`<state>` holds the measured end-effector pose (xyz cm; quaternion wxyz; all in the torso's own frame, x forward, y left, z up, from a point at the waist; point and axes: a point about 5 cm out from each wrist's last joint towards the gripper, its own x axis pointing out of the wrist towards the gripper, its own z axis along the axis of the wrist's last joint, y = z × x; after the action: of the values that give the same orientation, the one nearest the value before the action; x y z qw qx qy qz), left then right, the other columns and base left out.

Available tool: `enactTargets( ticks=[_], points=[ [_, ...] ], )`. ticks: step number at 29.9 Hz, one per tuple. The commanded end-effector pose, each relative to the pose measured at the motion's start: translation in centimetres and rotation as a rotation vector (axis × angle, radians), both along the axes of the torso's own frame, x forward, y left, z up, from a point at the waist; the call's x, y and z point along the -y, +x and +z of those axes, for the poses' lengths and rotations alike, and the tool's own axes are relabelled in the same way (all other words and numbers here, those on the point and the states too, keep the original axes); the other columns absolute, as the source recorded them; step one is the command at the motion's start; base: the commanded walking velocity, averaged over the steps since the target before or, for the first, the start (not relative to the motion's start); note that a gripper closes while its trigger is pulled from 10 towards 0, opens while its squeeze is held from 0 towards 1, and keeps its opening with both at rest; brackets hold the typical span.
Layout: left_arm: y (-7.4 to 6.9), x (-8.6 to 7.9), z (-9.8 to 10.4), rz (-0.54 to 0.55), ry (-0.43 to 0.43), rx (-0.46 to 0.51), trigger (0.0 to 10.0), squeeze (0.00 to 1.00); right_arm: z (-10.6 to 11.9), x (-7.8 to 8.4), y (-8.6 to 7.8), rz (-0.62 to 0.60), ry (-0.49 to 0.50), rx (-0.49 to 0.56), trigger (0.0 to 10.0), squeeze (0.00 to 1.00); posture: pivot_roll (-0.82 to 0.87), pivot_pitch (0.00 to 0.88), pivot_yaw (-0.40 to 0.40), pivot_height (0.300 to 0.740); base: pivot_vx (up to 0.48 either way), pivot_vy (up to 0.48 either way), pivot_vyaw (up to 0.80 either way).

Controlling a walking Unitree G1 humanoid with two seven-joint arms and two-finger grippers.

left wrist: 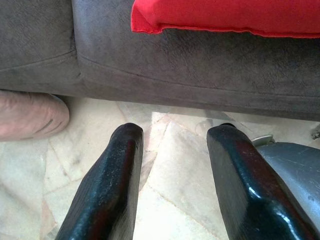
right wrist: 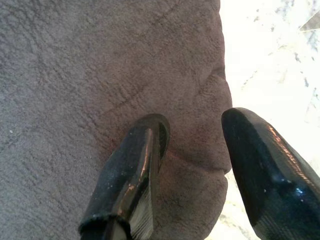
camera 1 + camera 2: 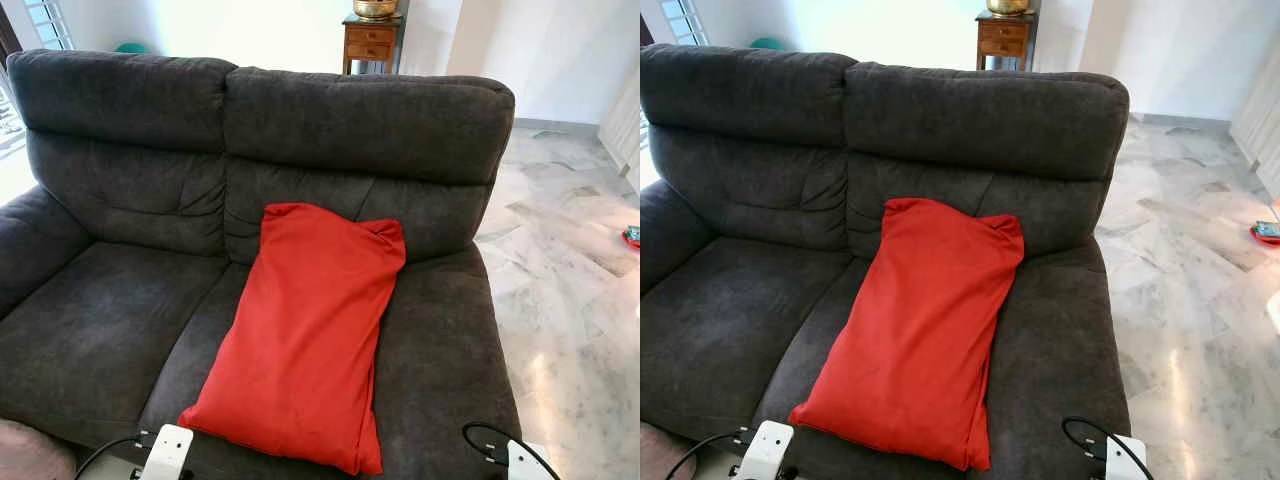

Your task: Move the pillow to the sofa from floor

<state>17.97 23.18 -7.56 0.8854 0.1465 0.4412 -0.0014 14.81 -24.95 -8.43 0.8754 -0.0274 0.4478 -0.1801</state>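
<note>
Both jaws stand apart and hold nothing: the left gripper hangs low over the marble floor before the sofa's near edge, and the right gripper hovers above the right seat's near corner. Red pillow lies lengthwise on the dark grey sofa, its far end leaning against the backrest, near end at the seat's front. Wooden side table stands behind the sofa.

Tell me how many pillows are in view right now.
2. A red pillow lies on the sofa seat, leaning on the backrest. A pink pillow sits on the floor by the sofa's front. Others may be hidden.
</note>
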Motion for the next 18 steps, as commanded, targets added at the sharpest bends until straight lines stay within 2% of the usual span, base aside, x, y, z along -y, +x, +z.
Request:
enactTargets(
  ticks=[1,14,18],
  points=[
    [-0.72,-0.31,-0.33,0.003,0.006,-0.041,10.0,0.00,-0.36,-1.21,0.10,0.032,0.046,-0.017,10.0,0.00,0.06,0.000,0.011,0.740,0.000,0.000,0.00],
    [-1.28,-0.11,-0.66,0.012,0.001,-0.062,10.0,0.00,-0.39,-1.17,-0.02,0.031,0.051,-0.018,10.0,0.00,0.06,0.000,0.006,0.740,0.000,0.000,0.00],
    [-1.50,-0.16,-0.74,0.017,-0.002,-0.066,10.0,0.00,-0.44,-1.29,-0.08,0.034,0.055,-0.019,10.0,0.00,0.06,0.000,0.006,0.740,-0.248,0.000,0.00]
  ],
)
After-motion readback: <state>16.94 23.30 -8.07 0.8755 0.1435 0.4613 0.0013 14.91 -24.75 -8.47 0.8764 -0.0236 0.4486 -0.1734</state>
